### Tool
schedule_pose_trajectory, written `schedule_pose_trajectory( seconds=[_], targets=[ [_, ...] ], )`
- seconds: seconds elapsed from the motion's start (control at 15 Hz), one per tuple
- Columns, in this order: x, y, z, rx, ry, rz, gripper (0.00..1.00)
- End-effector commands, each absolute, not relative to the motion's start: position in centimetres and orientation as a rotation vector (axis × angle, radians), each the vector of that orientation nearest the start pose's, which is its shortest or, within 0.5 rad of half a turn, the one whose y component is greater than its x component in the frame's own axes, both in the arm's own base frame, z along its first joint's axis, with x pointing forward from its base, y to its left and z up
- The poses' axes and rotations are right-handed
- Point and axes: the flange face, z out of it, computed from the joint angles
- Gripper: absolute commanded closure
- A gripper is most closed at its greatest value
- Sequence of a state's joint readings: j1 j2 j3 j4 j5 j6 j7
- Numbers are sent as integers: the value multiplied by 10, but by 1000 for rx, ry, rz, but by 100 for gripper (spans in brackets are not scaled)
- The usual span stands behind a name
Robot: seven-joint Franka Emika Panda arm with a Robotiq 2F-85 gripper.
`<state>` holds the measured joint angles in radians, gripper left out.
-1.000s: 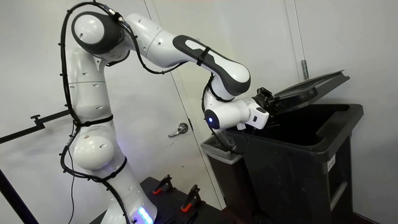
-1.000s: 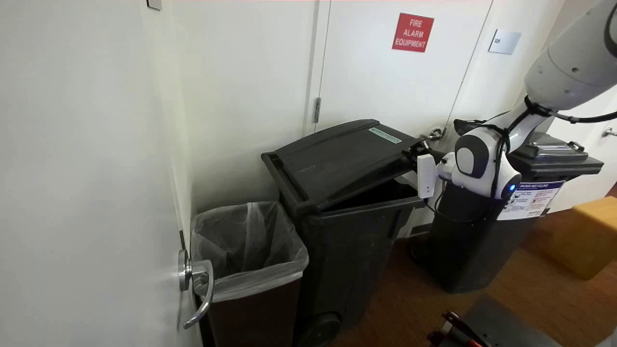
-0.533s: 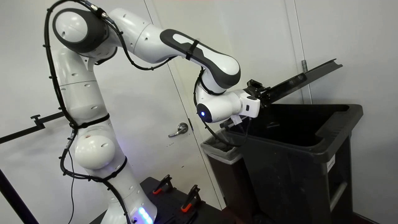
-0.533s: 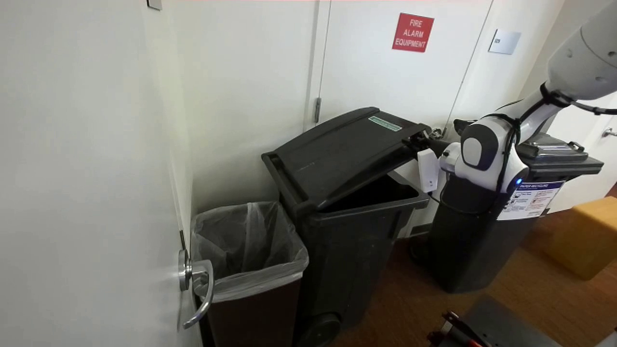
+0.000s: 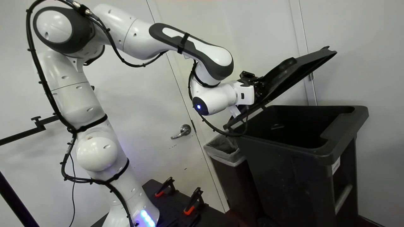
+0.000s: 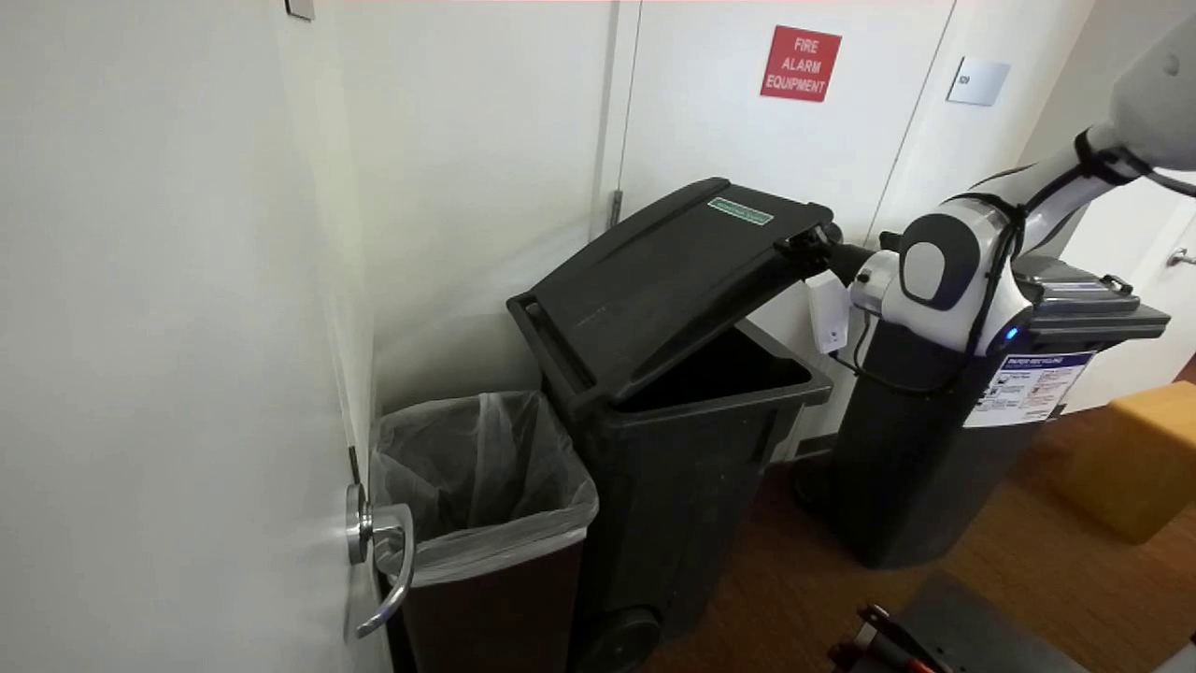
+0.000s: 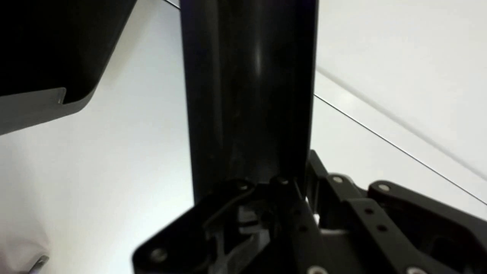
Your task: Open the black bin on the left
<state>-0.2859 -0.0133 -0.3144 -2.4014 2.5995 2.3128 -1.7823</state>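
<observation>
White walls (image 6: 467, 187) and a pale door (image 5: 151, 126) make up this corner, over a reddish-brown floor (image 6: 775, 561). Close to the wall stands the black bin (image 6: 673, 495), upright, its lid (image 6: 654, 290) tilted well up from the hinge side, with a narrow green label (image 6: 741, 210) on top. Through the wide gap I can look past the rim, though the inside is too dark to tell what it holds.

Just beside it is a smaller brown bin (image 6: 491, 622), its mouth draped in a see-through liner (image 6: 505, 542) whose folds show inside. Across from that, a second black bin (image 6: 897, 477) has its top down and a paper recycling sign (image 6: 1028, 388) on its side; the robot arm (image 6: 934, 271) blocks part of it from me. Farther out, a yellow box (image 6: 1149, 439) rests on the floor, and a red fire alarm sign (image 6: 801, 63) hangs above. Clamps (image 5: 194, 201) sit on the dark table (image 5: 170, 205) by the arm's base.

At a corner of the raised lid is the end effector (image 7: 298, 171), its fingers close together, pinching the lid's edge. Below and apart from it lies the bin's body.
</observation>
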Motion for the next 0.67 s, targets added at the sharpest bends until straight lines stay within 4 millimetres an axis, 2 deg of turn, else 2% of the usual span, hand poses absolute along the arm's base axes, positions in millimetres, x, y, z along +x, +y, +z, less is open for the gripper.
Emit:
schedule_pose_trajectory(
  seconds=[0.0, 0.53, 0.6],
  targets=[
    [445, -250, 377, -1628, 996, -1741, 97],
    [457, -235, 403, -1684, 1014, -1710, 97],
    [431, -250, 380, -1693, 1073, -1711, 97]
  ],
)
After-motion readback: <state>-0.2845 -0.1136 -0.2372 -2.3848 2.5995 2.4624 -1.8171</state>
